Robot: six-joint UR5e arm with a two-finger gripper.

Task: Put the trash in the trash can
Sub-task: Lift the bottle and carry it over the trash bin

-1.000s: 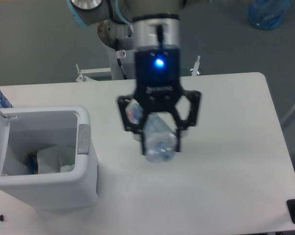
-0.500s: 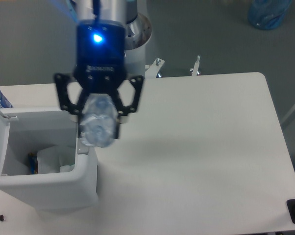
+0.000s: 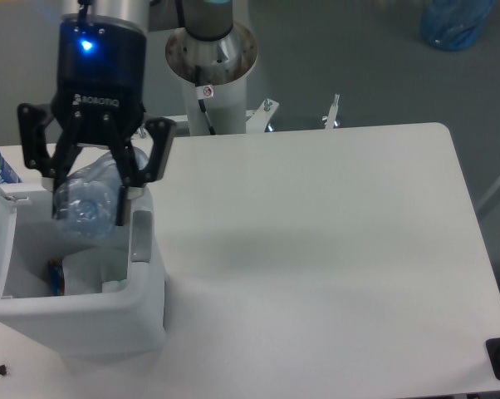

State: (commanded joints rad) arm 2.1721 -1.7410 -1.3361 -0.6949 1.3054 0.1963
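Gripper, black and two-fingered, is clamped on the clear plastic bottle, which hangs tilted over the open trash can at about nine o'clock on the table. Bottle looks light, thin-walled and likely slippery (a mid-body hold seems safest). Inside the bin, white crumpled material lies beside something small, blue and orange at its nine o'clock.
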